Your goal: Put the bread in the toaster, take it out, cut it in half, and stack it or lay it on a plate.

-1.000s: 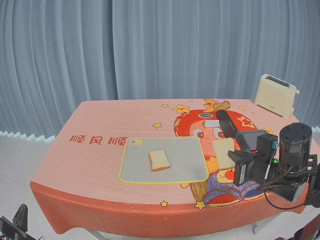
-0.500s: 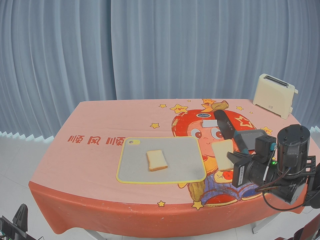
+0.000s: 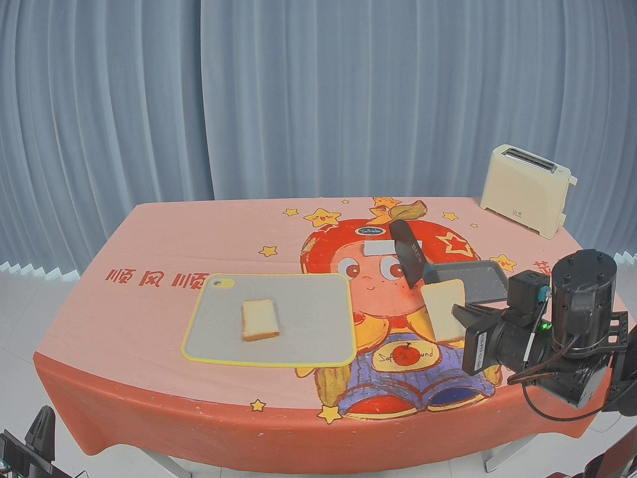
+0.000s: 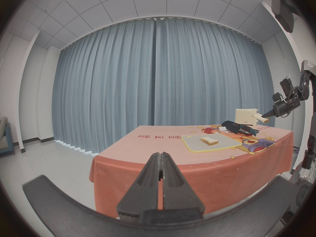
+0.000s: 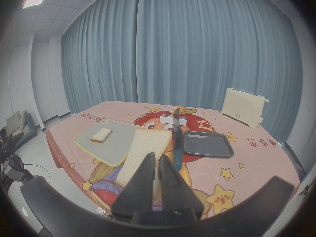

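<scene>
My right gripper (image 3: 466, 315) is shut on a pale bread slice (image 3: 444, 310), held tilted above the table's right front; the right wrist view shows that slice (image 5: 146, 150) clamped between the fingers (image 5: 148, 168). A smaller piece of bread (image 3: 259, 320) lies on the grey cutting board (image 3: 312, 326). The cream toaster (image 3: 526, 190) stands at the far right corner, well beyond the held slice. My left gripper (image 4: 161, 173) is shut on nothing, low and off the table's left end.
A black-bladed knife (image 3: 408, 252) with a teal handle lies beside a dark tray (image 3: 481, 281), just behind the held slice. A small white block (image 3: 379, 247) rests near the knife tip. The pink tablecloth (image 3: 166, 247) is bare at the back left.
The head camera has swung to the right, so the whole table sits further left in the picture. My right gripper keeps the slice, and the dark tray has come out from behind the arm.
</scene>
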You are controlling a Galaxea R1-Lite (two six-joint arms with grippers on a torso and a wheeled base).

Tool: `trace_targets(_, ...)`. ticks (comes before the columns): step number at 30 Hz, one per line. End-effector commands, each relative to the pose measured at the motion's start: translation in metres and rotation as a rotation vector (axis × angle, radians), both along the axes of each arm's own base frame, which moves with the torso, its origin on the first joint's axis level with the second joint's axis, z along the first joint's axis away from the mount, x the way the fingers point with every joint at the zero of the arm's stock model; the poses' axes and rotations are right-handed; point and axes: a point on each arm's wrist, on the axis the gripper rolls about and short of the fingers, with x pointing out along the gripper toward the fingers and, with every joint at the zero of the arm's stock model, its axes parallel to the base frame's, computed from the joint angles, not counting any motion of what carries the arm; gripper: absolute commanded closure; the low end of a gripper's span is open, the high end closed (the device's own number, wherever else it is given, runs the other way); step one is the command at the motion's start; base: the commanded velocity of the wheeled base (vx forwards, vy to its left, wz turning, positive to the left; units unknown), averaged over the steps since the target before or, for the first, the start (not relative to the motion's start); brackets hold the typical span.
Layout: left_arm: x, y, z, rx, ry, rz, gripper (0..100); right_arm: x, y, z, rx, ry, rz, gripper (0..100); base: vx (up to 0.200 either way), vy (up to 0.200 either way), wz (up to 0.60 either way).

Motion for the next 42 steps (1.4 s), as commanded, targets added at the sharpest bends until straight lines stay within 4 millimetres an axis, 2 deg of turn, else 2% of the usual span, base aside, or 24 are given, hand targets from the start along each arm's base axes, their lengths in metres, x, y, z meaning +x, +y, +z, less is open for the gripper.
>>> trace_targets(1, 0.000, 0.000, -0.004, -0.001, -0.005, 0.001, 100, 0.000, 0.000, -0.001, -0.002, 0.002, 0.001, 100, 0.000, -0.200, 0.00)
trace_targets(4, 0.000, 0.000, -0.004, -0.001, -0.008, 0.001, 100, 0.000, 0.000, -0.001, -0.004, 0.004, 0.001, 100, 0.000, -0.200, 0.00)
trace_targets(26, 0.000, 0.000, -0.004, -0.001, -0.008, -0.002, 100, 0.002, -0.003, -0.006, -0.016, 0.016, -0.014, 100, 0.000, 0.000, 0.00)
trace_targets(37, 0.000, 0.000, -0.004, -0.001, -0.008, -0.002, 100, 0.026, -0.019, 0.008, 0.014, -0.052, -0.101, 100, 0.000, 0.000, 0.00)
trace_targets(42, 0.000, 0.000, -0.004, -0.001, -0.008, 0.000, 100, 0.034, -0.018, 0.020, 0.048, -0.081, -0.054, 100, 0.000, 0.000, 0.00)
